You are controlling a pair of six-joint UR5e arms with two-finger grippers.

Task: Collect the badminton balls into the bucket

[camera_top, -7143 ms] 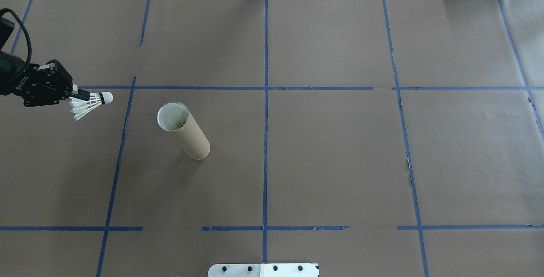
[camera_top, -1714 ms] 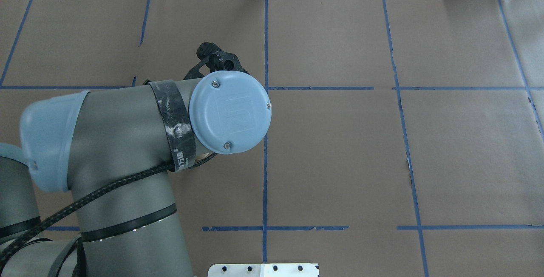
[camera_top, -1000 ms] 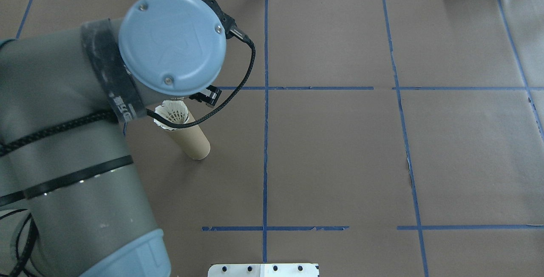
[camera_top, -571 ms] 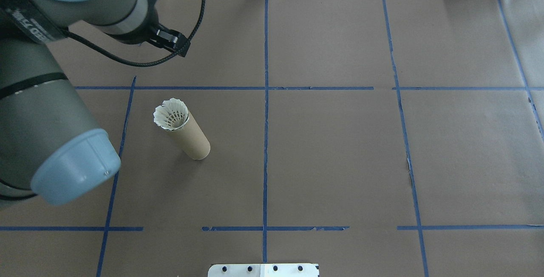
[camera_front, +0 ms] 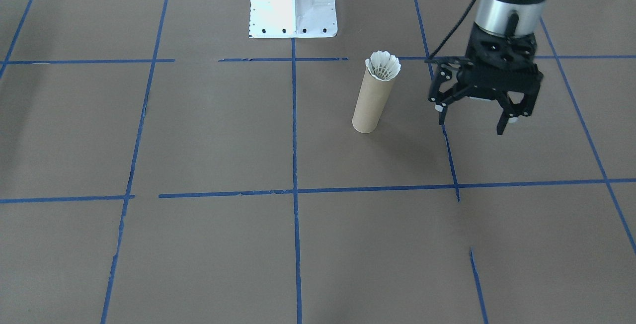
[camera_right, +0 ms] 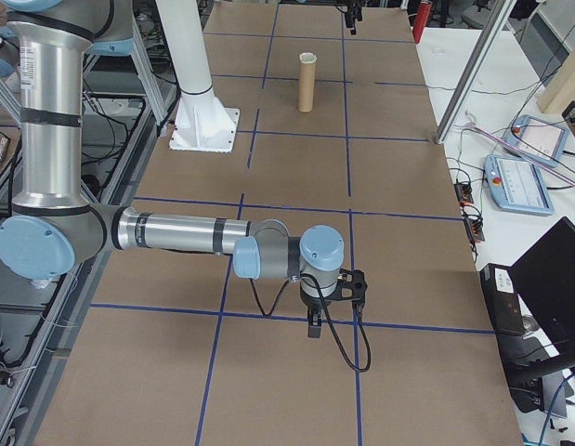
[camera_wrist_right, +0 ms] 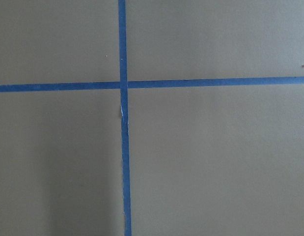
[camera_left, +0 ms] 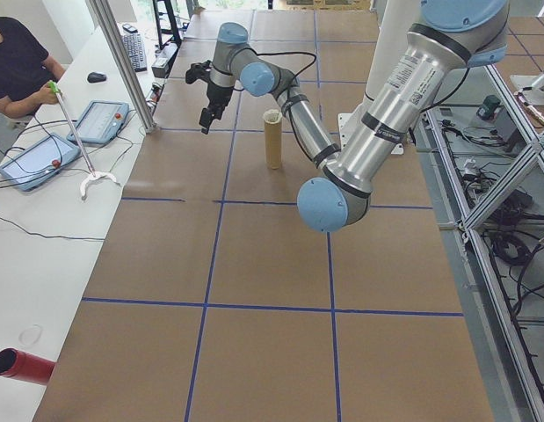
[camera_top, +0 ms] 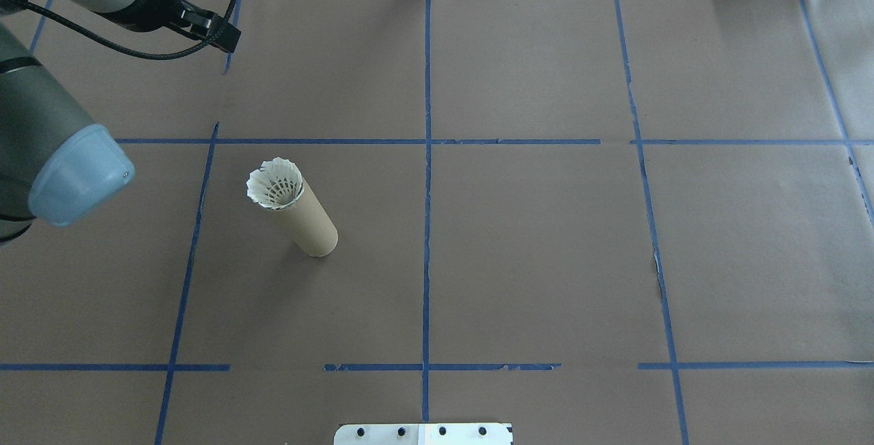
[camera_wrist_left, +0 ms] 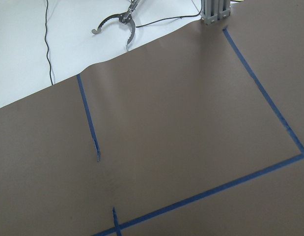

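**Shuttlecock seated in tube, fingers off**

Judging by looks: shuttlecock (camera_front: 382,65) very light, feather skirt fragile; best taken by cork tip w/ soft pinch, but tip hidden, sunk in upright bucket (camera_front: 370,103). Skirt flares over rim. Left gripper (camera_front: 474,115) just beside tube, fingers spread, empty. Right gripper (camera_right: 332,311) far off over desk (camera_front: 198,140); grip state can't tell.

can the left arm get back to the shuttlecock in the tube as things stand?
Probably yes. The left gripper hangs open beside the tube, nothing between them, and the shuttlecock skirt pokes above the rim.
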